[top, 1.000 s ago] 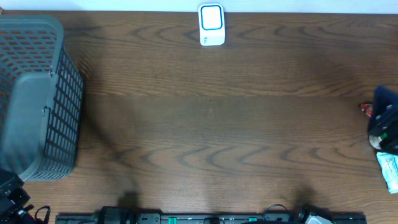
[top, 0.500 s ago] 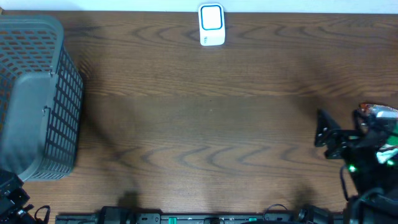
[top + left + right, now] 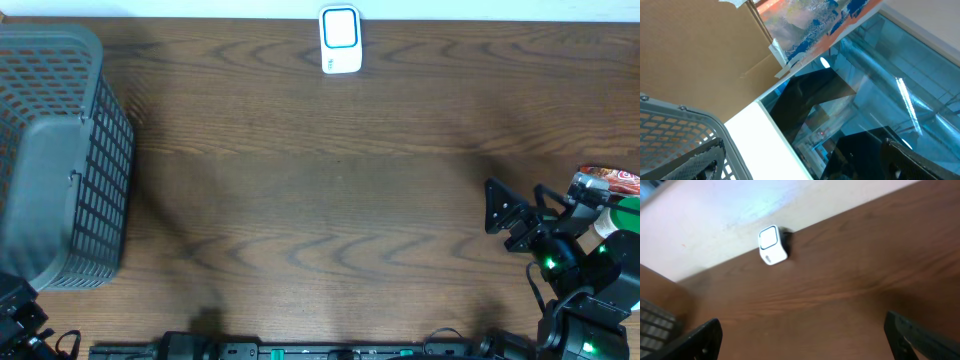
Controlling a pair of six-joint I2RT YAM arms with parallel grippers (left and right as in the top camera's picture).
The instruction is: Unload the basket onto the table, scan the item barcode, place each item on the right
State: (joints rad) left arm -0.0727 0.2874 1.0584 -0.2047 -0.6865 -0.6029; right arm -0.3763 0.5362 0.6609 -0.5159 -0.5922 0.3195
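1. A brown wooden bench (image 3: 320, 200) is seen from above.
2. A big grey basket (image 3: 60, 160) is set on the left end of the bench.
3. The right arm (image 3: 585, 290) is seen at the near right corner.
4. The right fingers (image 3: 500, 208) are held wide apart over bare wood, and nothing is held between them.
5. The left fingers (image 3: 700, 160) are spread wide too, with nothing gripped, and the basket's rim is seen just by them.
6. A small white scanner (image 3: 340, 40) with a blue-edged face is stood at the middle of the far edge, well apart from both arms.
7. A red packet (image 3: 610, 180) is laid at the right edge, just beside the right arm.
8. A green thing (image 3: 628, 215) is seen next to the packet, partly hidden by the arm. It cannot be told which of the two is to be scanned.
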